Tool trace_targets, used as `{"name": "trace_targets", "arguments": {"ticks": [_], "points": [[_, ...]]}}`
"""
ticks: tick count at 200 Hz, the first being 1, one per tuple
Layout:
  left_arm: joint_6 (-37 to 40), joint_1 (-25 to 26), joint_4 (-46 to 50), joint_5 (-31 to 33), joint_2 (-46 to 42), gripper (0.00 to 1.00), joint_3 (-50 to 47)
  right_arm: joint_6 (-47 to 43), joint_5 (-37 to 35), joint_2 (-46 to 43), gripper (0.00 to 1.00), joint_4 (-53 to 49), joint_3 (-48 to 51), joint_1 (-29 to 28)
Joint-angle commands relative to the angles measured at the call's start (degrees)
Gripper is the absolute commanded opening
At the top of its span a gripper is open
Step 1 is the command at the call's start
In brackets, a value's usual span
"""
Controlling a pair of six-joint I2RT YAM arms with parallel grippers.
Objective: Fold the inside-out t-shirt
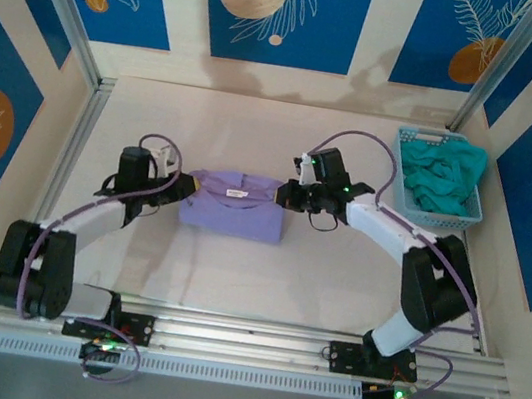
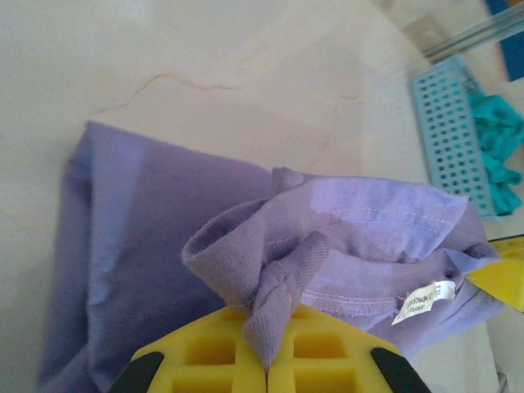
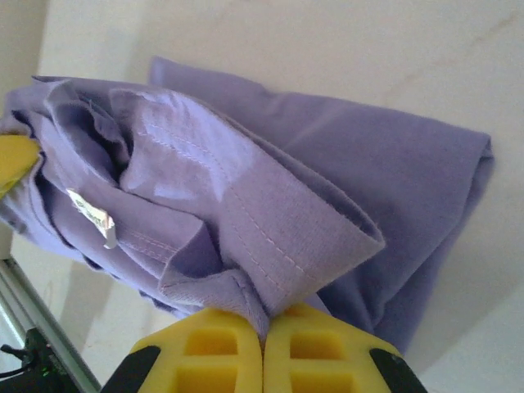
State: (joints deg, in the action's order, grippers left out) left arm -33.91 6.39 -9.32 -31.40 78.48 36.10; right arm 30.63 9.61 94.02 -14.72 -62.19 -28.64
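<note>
The t-shirt (image 1: 231,206) is held up over mid-table as a folded purple bundle, its long axis running side to side, with the left gripper (image 1: 175,185) and right gripper (image 1: 285,194) each pinching one far corner, equally near. The wrist cameras are showing what the overhead view is blurring: cloth bunched between pressed-together fingers and the neck tag (image 2: 423,301) exposed.

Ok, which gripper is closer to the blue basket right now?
Right. The right gripper is shut on the right end of the t-shirt, a short way left of the blue basket; the left gripper is shut on the opposite end, farther away.
</note>
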Motion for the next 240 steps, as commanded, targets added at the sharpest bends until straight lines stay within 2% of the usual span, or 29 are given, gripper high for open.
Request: {"name": "trace_targets", "arguments": {"ticks": [1, 38, 55, 84, 94, 113, 143, 165, 192, 222, 240], "points": [[3.5, 0.11, 4.16, 4.34, 4.28, 0.0, 3.67, 1.18, -1.6, 4.46, 0.01, -3.81, -4.09, 0.51], [4.13, 0.1, 1.9, 5.09, 15.52, 0.04, 8.51, 2.37, -5.47, 13.25, 0.06, -6.86, -9.05, 2.21], [4.55, 0.09, 0.8, 4.68, 19.81, 0.13, 11.59, 2.21, -7.65, 15.58, 0.12, -8.92, -11.13, 2.86], [6.5, -0.03, 4.38, 5.77, 24.27, 0.35, 17.61, 0.97, -10.39, 15.54, 0.33, -10.71, -11.59, 4.09], [7.15, 0.02, 6.15, 7.58, 24.26, 0.43, 18.49, 0.35, -10.39, 14.49, 0.37, -10.98, -11.37, 4.73], [7.97, 0.01, 10.52, 12.66, 21.65, 0.51, 18.14, -1.85, -12.29, 9.96, 0.42, -10.69, -9.04, 5.26], [8.99, 0.65, 12.36, 16.97, 10.96, 0.6, 11.41, -4.69, -11.77, 1.6, 0.46, -8.46, -3.16, 2.43], [9.32, 2.42, 14.41, 18.04, 2.52, 0.62, 7.7, -4.25, -11.16, -0.08, 0.46, -6.91, -1.21, -2.42], [9.09, 6.54, 11.91, 12.29, -1.91, 0.59, 5.51, -2.29, -9.85, 3.28, 0.45, -4.84, -1.98, -5.45], [8.05, 8.72, 6.76, 7.49, 4.83, 0.55, 6.32, -1.58, -10.29, 8.69, 0.44, -5.31, -4.11, -3.92], [8.7, 8.74, 5.19, 9.18, 10.85, 0.54, 7.3, -1.76, -10.0, 11.88, 0.43, -5.66, -4.58, -2.97]]}}
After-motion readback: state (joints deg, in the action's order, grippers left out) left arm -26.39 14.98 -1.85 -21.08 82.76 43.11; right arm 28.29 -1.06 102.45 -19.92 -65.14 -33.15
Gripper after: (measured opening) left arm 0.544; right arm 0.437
